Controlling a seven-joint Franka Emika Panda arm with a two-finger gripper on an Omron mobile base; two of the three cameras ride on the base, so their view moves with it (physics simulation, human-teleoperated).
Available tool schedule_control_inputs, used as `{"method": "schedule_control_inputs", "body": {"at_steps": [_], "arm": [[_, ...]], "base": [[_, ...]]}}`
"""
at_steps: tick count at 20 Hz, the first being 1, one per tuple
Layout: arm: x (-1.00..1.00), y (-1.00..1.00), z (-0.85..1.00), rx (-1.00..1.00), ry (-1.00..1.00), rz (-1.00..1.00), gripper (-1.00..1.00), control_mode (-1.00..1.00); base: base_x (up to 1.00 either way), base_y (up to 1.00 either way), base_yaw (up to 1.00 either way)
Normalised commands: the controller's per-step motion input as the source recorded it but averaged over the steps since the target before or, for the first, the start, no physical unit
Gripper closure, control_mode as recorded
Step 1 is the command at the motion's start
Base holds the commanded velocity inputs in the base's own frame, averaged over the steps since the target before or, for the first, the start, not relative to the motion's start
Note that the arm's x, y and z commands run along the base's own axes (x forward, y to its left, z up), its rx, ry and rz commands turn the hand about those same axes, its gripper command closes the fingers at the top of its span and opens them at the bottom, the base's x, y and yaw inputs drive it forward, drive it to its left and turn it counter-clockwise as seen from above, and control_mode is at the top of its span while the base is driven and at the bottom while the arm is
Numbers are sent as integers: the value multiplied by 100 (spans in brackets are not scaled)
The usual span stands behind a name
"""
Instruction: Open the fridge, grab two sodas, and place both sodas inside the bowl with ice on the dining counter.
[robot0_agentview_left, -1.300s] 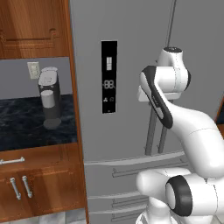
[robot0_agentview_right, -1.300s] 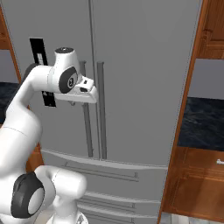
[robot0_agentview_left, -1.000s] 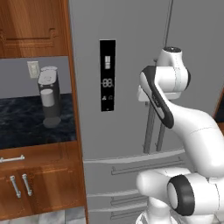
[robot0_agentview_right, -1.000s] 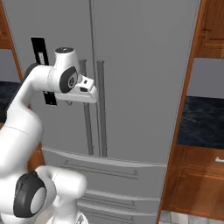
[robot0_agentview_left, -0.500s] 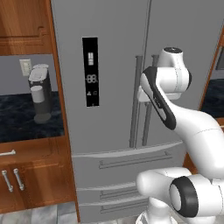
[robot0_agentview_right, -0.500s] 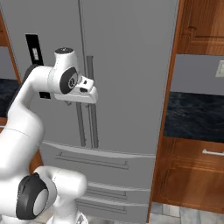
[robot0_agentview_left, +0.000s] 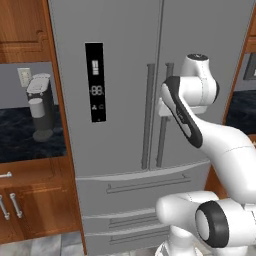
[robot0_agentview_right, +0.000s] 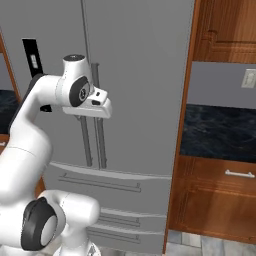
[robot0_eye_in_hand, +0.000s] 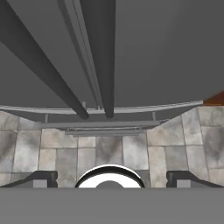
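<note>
while the fridge (robot0_agentview_left: 125, 75) stays shut, pincer (robot0_eye_in_hand: 109, 178) spread wide, holding nothing, near the bar handles (robot0_agentview_left: 148, 115)

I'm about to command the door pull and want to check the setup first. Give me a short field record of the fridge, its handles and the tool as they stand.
fridge: both upper doors shut, drawers below shut
door handles: two long vertical bars side by side at the centre seam
tool: open, fingertips spread wide, holding nothing
tool position: in front of the handles, not touching either
display panel: on the left door
sodas: not yet retrieved
</note>
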Motion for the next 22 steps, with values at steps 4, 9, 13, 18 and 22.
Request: {"method": "schedule_control_inputs", "body": {"at_steps": [4,9,13,18,22], "arm": [[0,0,0,0,0,0,-100,100],[0,0,0,0,0,0,-100,100],[-1,0,-2,0,-1,0,-100,-100],[-8,0,0,-4,-34,-2,-100,-100],[20,0,4,-4,-32,0,-100,-100]], "base": [[-39,16,0],[-19,4,0],[-1,0,0],[0,0,0],[0,0,0]]}}
